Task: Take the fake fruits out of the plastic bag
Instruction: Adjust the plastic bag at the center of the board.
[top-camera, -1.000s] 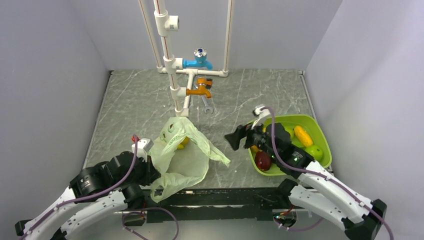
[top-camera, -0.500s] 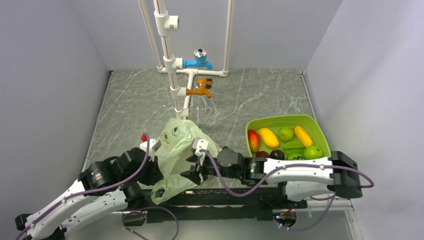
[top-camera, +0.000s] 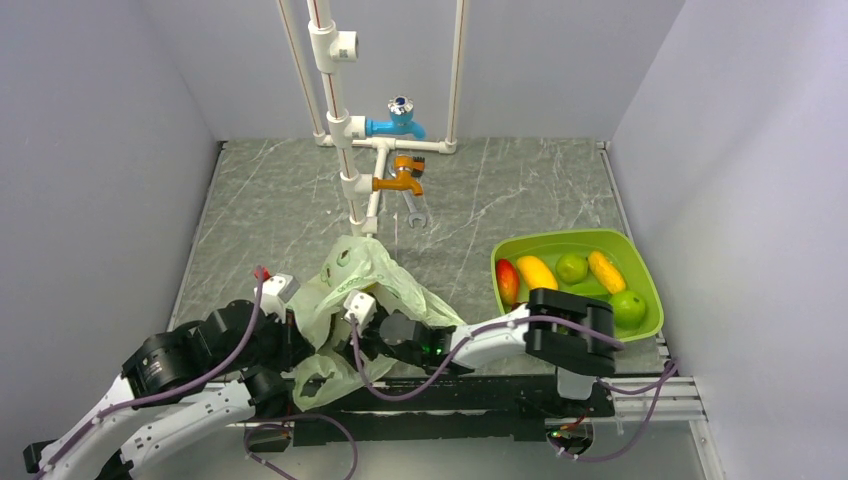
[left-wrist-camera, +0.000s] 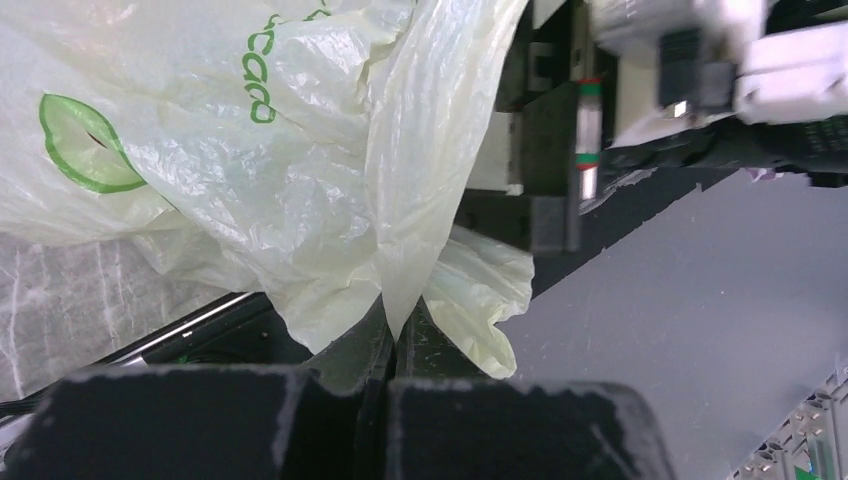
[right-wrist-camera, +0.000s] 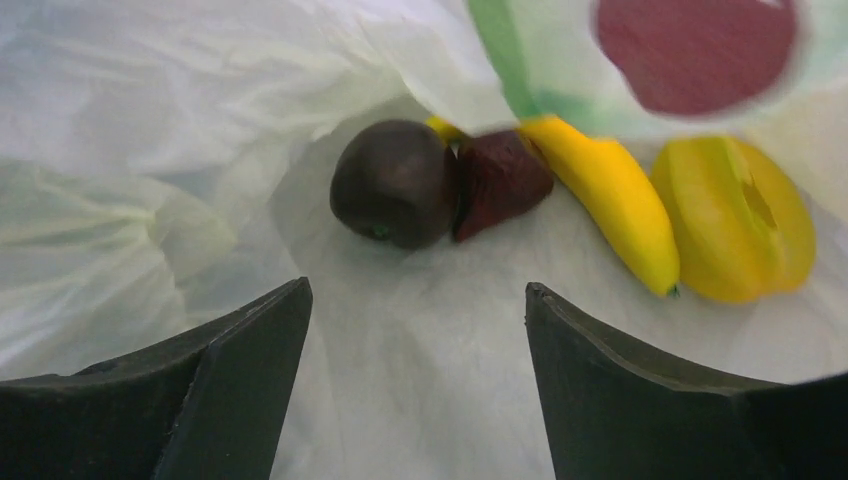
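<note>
Inside, the right gripper (right-wrist-camera: 415, 385) gapes wide below a dark purple toy fruit (right-wrist-camera: 395, 195) at frame centre-top; the left gripper (left-wrist-camera: 392, 338) pinches the concealing crinkly pale-green plastic bag (left-wrist-camera: 300, 150).

Lime-green tray (top-camera: 565, 236), white pipes (top-camera: 330, 90), blue tap (top-camera: 398, 125), orange tap (top-camera: 400, 182), wrench (top-camera: 417, 212)

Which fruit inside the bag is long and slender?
The yellow banana, between the dark red fruit and the ribbed yellow fruit; the others are stubby or round.
</note>
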